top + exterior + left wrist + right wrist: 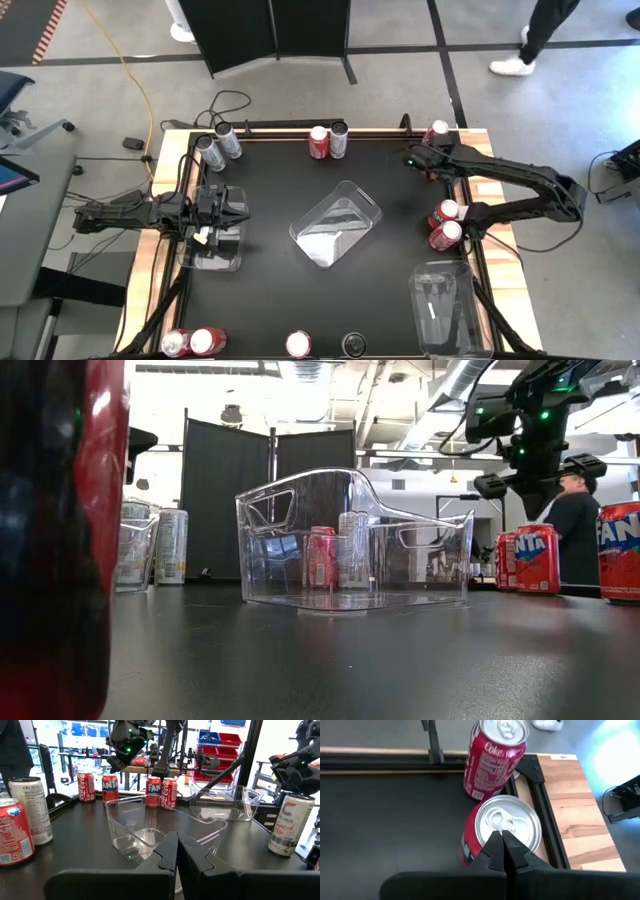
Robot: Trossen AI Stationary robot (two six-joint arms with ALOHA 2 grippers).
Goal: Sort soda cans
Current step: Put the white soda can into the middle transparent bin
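The right pincer (pixel 502 851) is held clenched and empty above a red silver-topped soda can (pixel 500 832) at the black worktop's (pixel 270 200) far right corner. The left pincer (pixel 177 851), likewise clenched, is poised over a clear plastic tray (pixel 212 248) at the left edge.

Robotics lab/workshop: black partition screens (pixel 265 500), exposed ceiling ducts (pixel 455 385), red & blue parts bins (pixel 220 740), taped concrete floor (pixel 100 90), cables round bench (pixel 270 200).
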